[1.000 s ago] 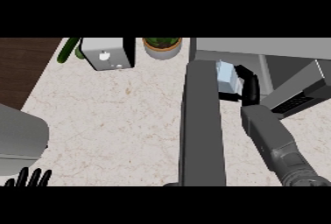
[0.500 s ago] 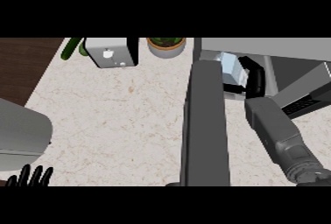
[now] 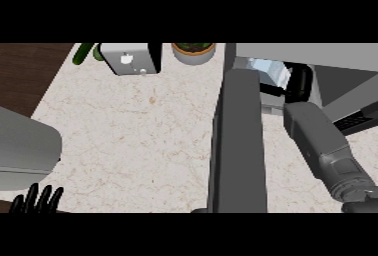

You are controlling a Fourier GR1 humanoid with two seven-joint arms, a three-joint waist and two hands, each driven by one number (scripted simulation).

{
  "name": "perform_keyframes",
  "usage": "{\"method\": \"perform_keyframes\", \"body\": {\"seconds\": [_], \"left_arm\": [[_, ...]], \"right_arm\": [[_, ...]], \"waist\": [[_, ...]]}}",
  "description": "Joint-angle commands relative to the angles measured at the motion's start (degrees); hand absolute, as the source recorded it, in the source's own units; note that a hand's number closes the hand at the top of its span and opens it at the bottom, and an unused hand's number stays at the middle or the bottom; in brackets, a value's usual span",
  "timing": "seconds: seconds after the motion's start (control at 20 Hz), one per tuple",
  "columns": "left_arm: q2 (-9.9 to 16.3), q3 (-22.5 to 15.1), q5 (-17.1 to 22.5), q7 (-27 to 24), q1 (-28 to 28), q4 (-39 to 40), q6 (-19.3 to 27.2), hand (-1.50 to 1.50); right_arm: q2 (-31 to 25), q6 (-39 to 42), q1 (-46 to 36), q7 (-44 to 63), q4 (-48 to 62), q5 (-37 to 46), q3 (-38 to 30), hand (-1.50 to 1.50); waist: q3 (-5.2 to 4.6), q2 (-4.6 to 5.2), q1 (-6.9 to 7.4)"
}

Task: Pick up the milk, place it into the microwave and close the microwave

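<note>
I see my right hand point(image 3: 299, 82) reaching into the open microwave point(image 3: 310, 56), fingers curled round the milk point(image 3: 267, 72), which sits just inside the opening. The microwave door point(image 3: 238, 145) stands open across the surface point(image 3: 133, 130). My left hand point(image 3: 37, 199) rests at the lower left edge, fingers straight and up.

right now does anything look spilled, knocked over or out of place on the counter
Nothing stands out. The toaster and potted plant stand upright at the back of the counter, no spill shows, and the microwave door hangs open while the right hand holds the milk inside.
</note>
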Motion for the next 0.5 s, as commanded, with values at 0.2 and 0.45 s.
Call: {"method": "perform_keyframes", "body": {"seconds": [0.2,0.45], "left_arm": [[1.12,0.30,0.98,0.94,-1.91,0.64,-1.11,-1.50],[0.98,0.55,-0.12,0.35,-2.22,0.82,-0.50,-1.50]], "right_arm": [[-0.38,-10.01,-1.51,-1.25,0.65,0.64,-1.22,1.50],[-5.20,-20.87,3.66,9.35,9.38,4.93,1.56,-1.50]], "waist": [[0.05,0.68,1.23],[-0.75,1.98,1.44]]}}
